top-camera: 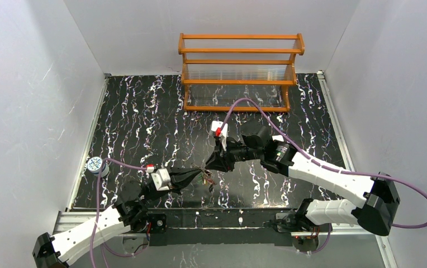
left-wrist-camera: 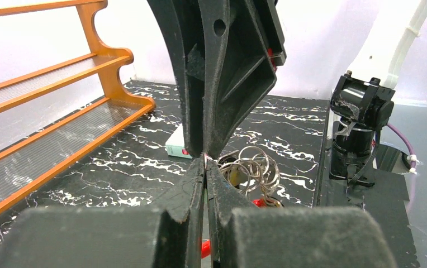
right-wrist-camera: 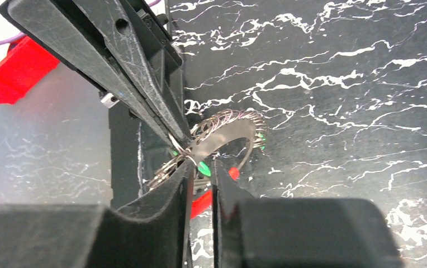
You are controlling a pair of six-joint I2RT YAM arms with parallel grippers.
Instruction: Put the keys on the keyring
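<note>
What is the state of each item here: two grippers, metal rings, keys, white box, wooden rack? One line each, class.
Silver metal rings: bunched between both grippers' tips.
Green-headed keys: among the rings.
Left gripper: shut, tips at the rings.
Right gripper: nearly closed, grip unclear.
Small white rectangular box: lying flat.
Orange wooden rack: upright.

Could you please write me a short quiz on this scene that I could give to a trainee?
1. True or false: the wooden rack stands beside the arm bases.
2. In the right wrist view, the key heads showing by the metal rings are: A green, B blue, C purple.
3. Are the fingers of the left gripper open or shut?
Key: 1 false; 2 A; 3 shut.
</note>
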